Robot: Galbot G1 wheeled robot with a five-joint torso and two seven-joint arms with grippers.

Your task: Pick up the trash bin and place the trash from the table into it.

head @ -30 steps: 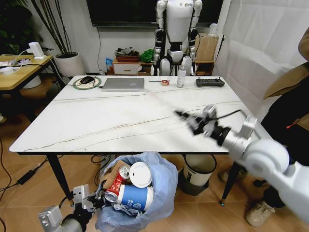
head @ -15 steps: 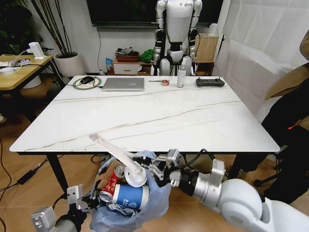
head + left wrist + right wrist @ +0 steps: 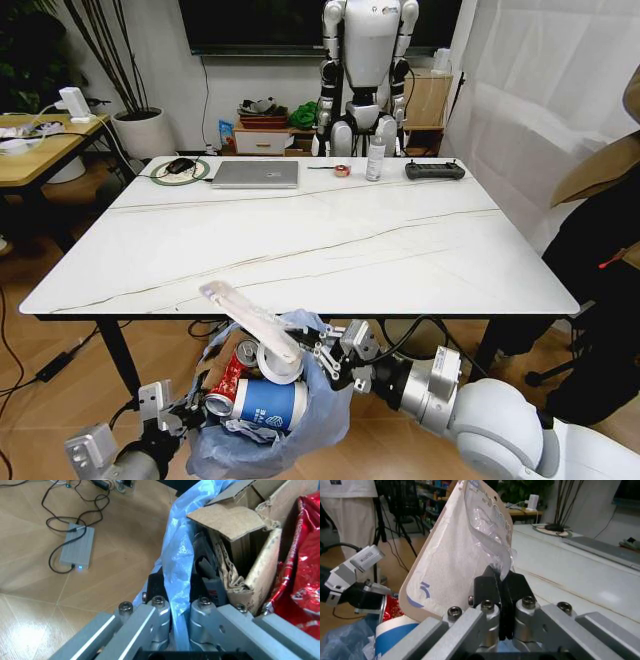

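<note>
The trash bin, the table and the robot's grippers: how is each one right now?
Trash bin: held up below the table edge, nearly full.
Clear flat plastic package: tilted above the bin, pinched at one end.
Right gripper: shut on the package.
Left gripper: shut on the bin's blue bag.
Red can: crushed, in the bin.
Paper cup: on its side in the bin.
Table: no trash on it.

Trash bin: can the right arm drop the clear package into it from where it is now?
Probably yes. The right gripper, shut on the clear flat plastic package, sits at the rim of the trash bin, which the left gripper holds up by its bag. The white lid and cup crowd the opening.
</note>
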